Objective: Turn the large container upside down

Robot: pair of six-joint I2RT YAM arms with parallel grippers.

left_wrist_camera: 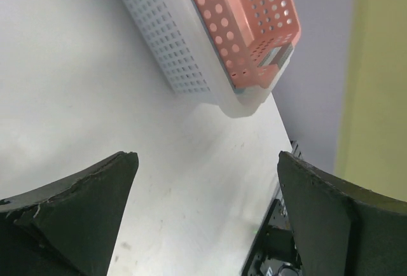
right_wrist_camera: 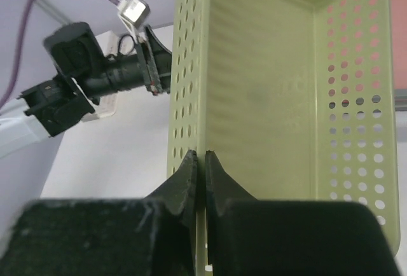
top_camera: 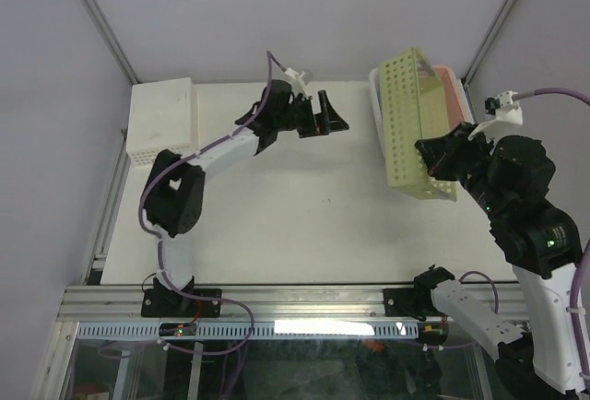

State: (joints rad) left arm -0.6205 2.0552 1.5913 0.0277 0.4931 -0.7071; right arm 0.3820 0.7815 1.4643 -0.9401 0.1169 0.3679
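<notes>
The large container is a yellow-green perforated basket (top_camera: 410, 123). It is lifted off the white table (top_camera: 277, 206) at the right and tipped on its side, its open face turned right. My right gripper (top_camera: 433, 162) is shut on the basket's near wall. In the right wrist view the fingers (right_wrist_camera: 205, 156) pinch that thin wall, and the basket's inside (right_wrist_camera: 261, 85) fills the centre and right of the frame. My left gripper (top_camera: 330, 114) is open and empty above the table at the back centre, well left of the basket; in its wrist view the gripper (left_wrist_camera: 206, 158) has only table between the fingers.
A white perforated basket (top_camera: 375, 87) with a pink basket (top_camera: 449, 91) nested in it stands at the back right, just behind the held basket; both show in the left wrist view (left_wrist_camera: 165, 41) (left_wrist_camera: 248, 15). A white upside-down basket (top_camera: 161, 119) sits at the back left.
</notes>
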